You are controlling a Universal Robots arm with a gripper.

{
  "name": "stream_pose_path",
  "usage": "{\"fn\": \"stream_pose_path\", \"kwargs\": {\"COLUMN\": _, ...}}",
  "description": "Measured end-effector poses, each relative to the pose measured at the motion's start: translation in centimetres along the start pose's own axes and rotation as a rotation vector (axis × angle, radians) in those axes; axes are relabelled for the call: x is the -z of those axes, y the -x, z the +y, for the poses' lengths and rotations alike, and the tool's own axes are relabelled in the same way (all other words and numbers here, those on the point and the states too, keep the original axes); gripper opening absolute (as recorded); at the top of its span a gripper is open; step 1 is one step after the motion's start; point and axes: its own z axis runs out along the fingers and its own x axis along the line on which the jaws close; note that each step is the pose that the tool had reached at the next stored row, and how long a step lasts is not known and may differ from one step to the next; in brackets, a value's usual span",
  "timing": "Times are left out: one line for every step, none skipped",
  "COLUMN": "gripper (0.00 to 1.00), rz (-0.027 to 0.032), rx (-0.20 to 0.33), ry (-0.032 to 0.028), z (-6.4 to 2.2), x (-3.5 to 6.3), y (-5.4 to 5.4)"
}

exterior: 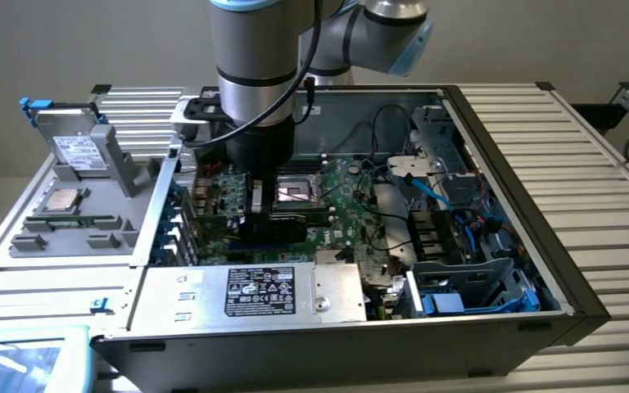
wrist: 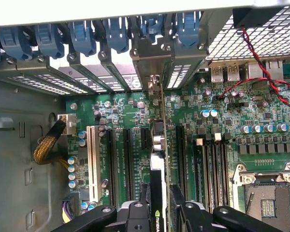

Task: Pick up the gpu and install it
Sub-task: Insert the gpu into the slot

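Tool (wrist: 160, 205) clamped on the gpu (wrist: 158, 159), fingers (wrist: 144, 200) either side of the card's edge. Card stands upright on edge over the motherboard (wrist: 222, 145), beside the black expansion slots (wrist: 127, 159), its far end at 9 o'clock meeting the blue-latched rear brackets (wrist: 117, 34). Silver box (exterior: 251, 295) sits at 6 o'clock in the case.

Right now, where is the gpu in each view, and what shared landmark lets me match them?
Exterior view: the gpu stands on edge over the motherboard, under the gripper.
Wrist view: the gpu runs edge-on from between the fingers toward the rear brackets.
Shared landmark: the open CPU socket.
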Motion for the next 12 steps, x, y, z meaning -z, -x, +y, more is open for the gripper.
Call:
{"fn": "stream_pose_path", "kwargs": {"gripper": 0.27, "rz": -0.0001, "rx": 0.0, "ry": -0.0001, "z": 0.0, "x": 0.0, "y": 0.0}}
{"fn": "stream_pose_path", "kwargs": {"gripper": 0.27, "rz": 0.0, "rx": 0.0, "ry": 0.0, "z": 0.0, "x": 0.0, "y": 0.0}}
{"fn": "stream_pose_path", "kwargs": {"gripper": 0.27, "rz": -0.0001, "rx": 0.0, "ry": -0.0001, "z": 0.0, "x": 0.0, "y": 0.0}}
{"fn": "stream_pose_path", "kwargs": {"gripper": 0.27, "rz": 0.0, "rx": 0.0, "ry": 0.0, "z": 0.0, "x": 0.0, "y": 0.0}}
{"fn": "stream_pose_path", "kwargs": {"gripper": 0.27, "rz": 0.0, "rx": 0.0, "ry": 0.0, "z": 0.0, "x": 0.0, "y": 0.0}}
{"fn": "stream_pose_path", "kwargs": {"gripper": 0.27, "rz": -0.0002, "rx": 0.0, "ry": 0.0004, "z": 0.0, "x": 0.0, "y": 0.0}}
{"fn": "stream_pose_path", "kwargs": {"gripper": 0.27, "rz": -0.0004, "rx": 0.0, "ry": 0.001, "z": 0.0, "x": 0.0, "y": 0.0}}
{"fn": "stream_pose_path", "kwargs": {"gripper": 0.27, "rz": -0.0006, "rx": 0.0, "ry": 0.0015, "z": 0.0, "x": 0.02, "y": 0.0}}
{"fn": "stream_pose_path", "kwargs": {"gripper": 0.27, "rz": -0.0006, "rx": 0.0, "ry": 0.0024, "z": 0.01, "x": 0.09, "y": 0.0}}
{"fn": "stream_pose_path", "kwargs": {"gripper": 0.27, "rz": -0.0007, "rx": 0.0, "ry": 0.0035, "z": 0.01, "x": 0.2, "y": -0.01}}
{"fn": "stream_pose_path", "kwargs": {"gripper": 0.27, "rz": -0.0005, "rx": 0.0, "ry": 0.0047, "z": 0.01, "x": 0.3, "y": -0.01}}
{"fn": "stream_pose_path", "kwargs": {"gripper": 0.27, "rz": -0.0006, "rx": 0.0, "ry": 0.0054, "z": 0.01, "x": 0.38, "y": -0.01}}
